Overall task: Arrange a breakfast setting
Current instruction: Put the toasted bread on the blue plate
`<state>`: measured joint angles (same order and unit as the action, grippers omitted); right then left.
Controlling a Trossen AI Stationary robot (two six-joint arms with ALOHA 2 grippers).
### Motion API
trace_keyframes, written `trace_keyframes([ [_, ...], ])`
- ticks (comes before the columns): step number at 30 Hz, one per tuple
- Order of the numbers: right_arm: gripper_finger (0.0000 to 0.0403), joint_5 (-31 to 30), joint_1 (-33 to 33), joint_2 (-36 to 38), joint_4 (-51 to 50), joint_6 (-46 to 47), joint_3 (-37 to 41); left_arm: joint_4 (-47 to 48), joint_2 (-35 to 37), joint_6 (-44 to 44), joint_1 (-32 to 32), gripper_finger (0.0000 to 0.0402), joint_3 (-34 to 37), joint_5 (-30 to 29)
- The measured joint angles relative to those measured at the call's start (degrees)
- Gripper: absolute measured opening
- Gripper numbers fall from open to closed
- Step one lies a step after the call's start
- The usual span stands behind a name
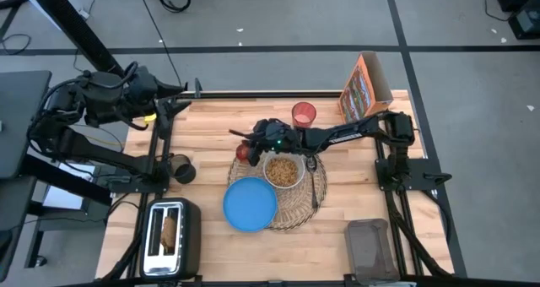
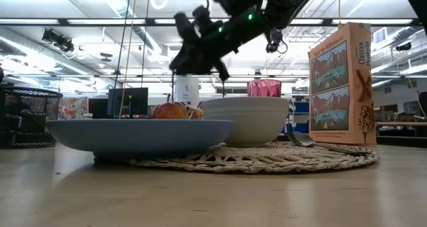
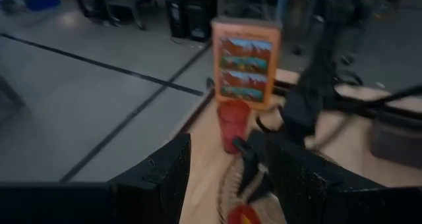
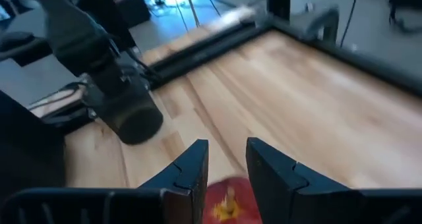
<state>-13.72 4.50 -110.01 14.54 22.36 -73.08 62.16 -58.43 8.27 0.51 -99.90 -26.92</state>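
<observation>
The red-yellow apple (image 1: 244, 152) lies at the wicker placemat's (image 1: 297, 204) far left edge, beside the white bowl (image 1: 283, 170) that holds cereal. The blue plate (image 1: 250, 204) overlaps the mat's near left edge. A metal spoon (image 1: 314, 181) lies on the mat to the right of the bowl. The pink cup (image 1: 304, 114) and the orange cereal box (image 1: 364, 89) stand behind the mat. My right gripper (image 4: 227, 165) hovers open just above the apple (image 4: 227, 201), clear of it in the low view (image 2: 197, 67). My left gripper (image 3: 227, 178) is moving, part open, at the far left. A toast slice (image 1: 169, 230) stands in the toaster.
A toaster (image 1: 171, 236) stands at the near left corner. A dark cup (image 1: 181, 169) stands on the left side of the table. A grey container (image 1: 369, 246) sits at the near right. The right arm (image 1: 354, 133) stretches over the table behind the bowl.
</observation>
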Motion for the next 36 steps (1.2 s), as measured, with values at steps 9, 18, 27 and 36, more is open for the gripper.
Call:
trace_keyframes([
  [9,0.0111,-2.7,-4.9,9.7,-0.1,-12.0,0.0,8.4,-0.1,10.3,-4.0,0.0199,0.0,19.2],
  [18,0.0111,-14.3,-15.0,19.6,-4.5,-12.8,0.0,15.6,-0.9,42.6,-20.0,0.0199,1.6,25.8],
  [27,0.0111,-19.5,-23.2,28.5,-18.1,-11.1,0.0,12.2,-4.3,72.0,-38.6,0.0199,15.2,23.3],
  [36,0.011,-19.7,-35.9,32.5,-33.4,-1.1,0.0,12.3,-8.5,101.7,-49.7,0.0199,23.9,24.4],
])
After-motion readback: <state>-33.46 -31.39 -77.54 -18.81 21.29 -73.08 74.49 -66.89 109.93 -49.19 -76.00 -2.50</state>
